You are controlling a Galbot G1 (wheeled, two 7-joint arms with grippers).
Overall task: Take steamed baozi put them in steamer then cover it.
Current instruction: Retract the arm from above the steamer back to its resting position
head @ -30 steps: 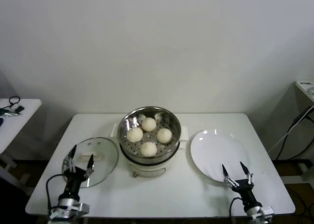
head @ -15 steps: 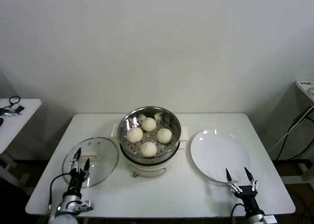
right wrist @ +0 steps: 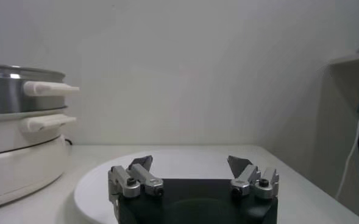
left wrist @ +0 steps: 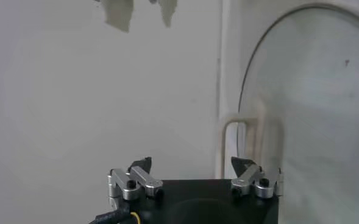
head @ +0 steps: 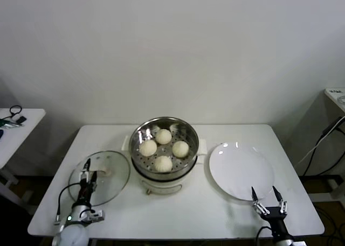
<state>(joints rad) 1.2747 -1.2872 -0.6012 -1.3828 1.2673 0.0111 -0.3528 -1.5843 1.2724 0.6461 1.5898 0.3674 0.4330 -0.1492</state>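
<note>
Several cream-white steamed baozi (head: 163, 163) lie on the perforated tray inside the shiny steamer (head: 139, 135) at the table's middle. The glass cover (head: 110, 184) lies flat on the table to its left, with its cream handle (head: 105, 171) on top. My left gripper (head: 88, 173) is open over the near part of the cover; in the left wrist view the left gripper (left wrist: 190, 162) points at the cover (left wrist: 313, 103) and its handle (left wrist: 242, 128). My right gripper (head: 263, 189) is open and empty at the front edge of the white plate (head: 237, 165). In the right wrist view the right gripper (right wrist: 189, 160) faces that plate (right wrist: 179, 159), with the steamer (right wrist: 14, 97) off to one side.
The white plate is bare and lies to the right of the steamer. The steamer's side handles (right wrist: 48, 89) stick out toward the plate. A small side table (head: 16, 125) stands at the far left. Cables hang beside a shelf (head: 337, 95) at the far right.
The left arm has sunk toward the table's front edge. The left gripper has turned over the cover, so its fingers look closer together from the head. The right gripper slid a little front-right at the plate's front edge.
</note>
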